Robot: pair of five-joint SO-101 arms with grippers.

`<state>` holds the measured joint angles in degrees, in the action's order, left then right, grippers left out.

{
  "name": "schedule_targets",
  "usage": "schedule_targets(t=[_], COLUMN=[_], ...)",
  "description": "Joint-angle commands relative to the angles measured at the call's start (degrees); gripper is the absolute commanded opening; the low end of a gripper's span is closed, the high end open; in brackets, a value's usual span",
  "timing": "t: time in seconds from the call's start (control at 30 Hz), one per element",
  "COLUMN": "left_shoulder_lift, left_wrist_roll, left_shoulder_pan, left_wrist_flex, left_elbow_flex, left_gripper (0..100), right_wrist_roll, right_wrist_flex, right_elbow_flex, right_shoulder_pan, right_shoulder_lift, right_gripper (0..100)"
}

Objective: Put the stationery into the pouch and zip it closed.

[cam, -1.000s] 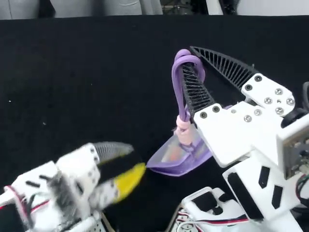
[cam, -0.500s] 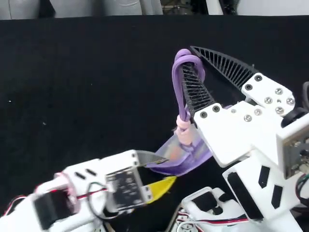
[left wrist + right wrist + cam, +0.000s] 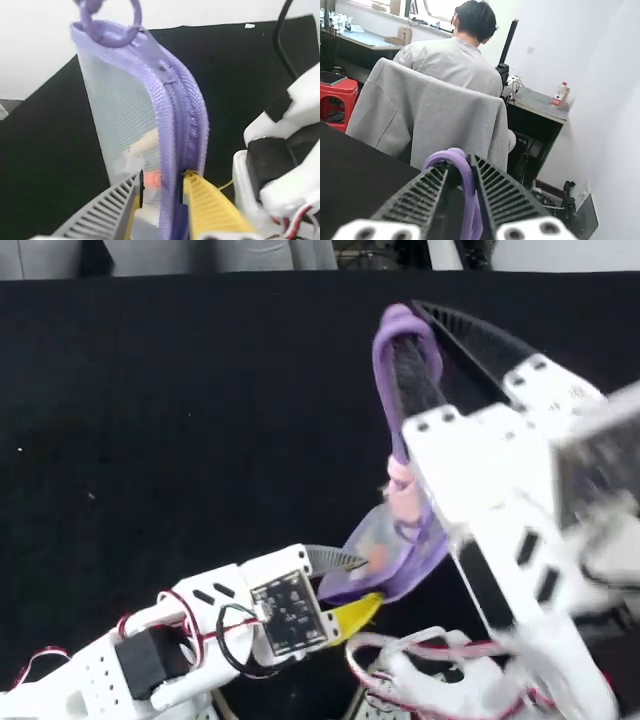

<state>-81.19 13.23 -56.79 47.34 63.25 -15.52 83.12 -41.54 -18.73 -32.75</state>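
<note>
So the purple see-through mesh pouch (image 3: 390,555) (image 3: 130,115) is hanging up off the black cloth-covered table (image 3: 200,390), dangling by its purple cord strap (image 3: 385,370) (image 3: 465,185).

The right gripper (image 3: 410,312) (image 3: 462,162), the white one with black ribbed fingers, sits at the top of the pouch. Its jaws are squeezed nearly together with the loop of the strap pinched between them, so it's carrying the whole thing.

The left gripper (image 3: 368,580) (image 3: 161,180) is down at the pouch's lower end. It has one grey finger (image 3: 115,210) and one yellow finger (image 3: 210,210), one on each side of the zip edge (image 3: 182,120). The jaws are only a narrow gap apart, with the pouch's fabric sitting unclamped in that gap.

Through the mesh you can see something orange (image 3: 152,179) right by the left gripper's fingers, and a pale beige bit (image 3: 145,142) just above it. Honestly can't tell what either one is.

There's a purple ring (image 3: 110,20) at the pouch's top corner. Can't tell whether the zip is shut all the way along.
</note>
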Motion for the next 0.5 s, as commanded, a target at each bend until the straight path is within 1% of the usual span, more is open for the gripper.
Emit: schedule_targets(t=[0.0, 0.07, 0.1, 0.2, 0.33, 0.4, 0.47], left_shoulder_lift=[-0.53, -0.53, -0.62, -1.76, -8.00, -11.87, -14.51], left_wrist_roll=[-3.08, -3.16, -3.16, -3.08, -3.08, -3.43, -3.52], left_shoulder_pan=[-1.36, -0.92, -0.92, -0.92, -0.92, -1.36, -1.36], left_wrist_flex=[-1.41, -1.14, 0.26, 6.33, 13.36, 14.95, 15.03], left_elbow_flex=[-2.68, -2.42, -2.95, -7.69, -14.81, -15.52, -13.67], left_gripper=[15, 15, 15, 15, 15, 15, 15], right_wrist_roll=[-0.53, -0.53, -0.53, -0.53, -0.53, -0.53, -0.53], right_wrist_flex=[-6.51, -7.47, -7.47, -7.47, -7.47, -7.47, -7.47], right_elbow_flex=[5.85, 6.81, 6.81, 6.81, 6.99, 6.99, 7.08], right_shoulder_pan=[0.62, 0.62, 0.62, 0.62, 0.62, 0.62, 0.62], right_shoulder_lift=[0.66, 0.57, 0.75, 1.01, 0.84, 0.84, 1.01], right_gripper=[1.2, 1.2, 1.2, 1.2, 1.2, 1.2, 1.2])
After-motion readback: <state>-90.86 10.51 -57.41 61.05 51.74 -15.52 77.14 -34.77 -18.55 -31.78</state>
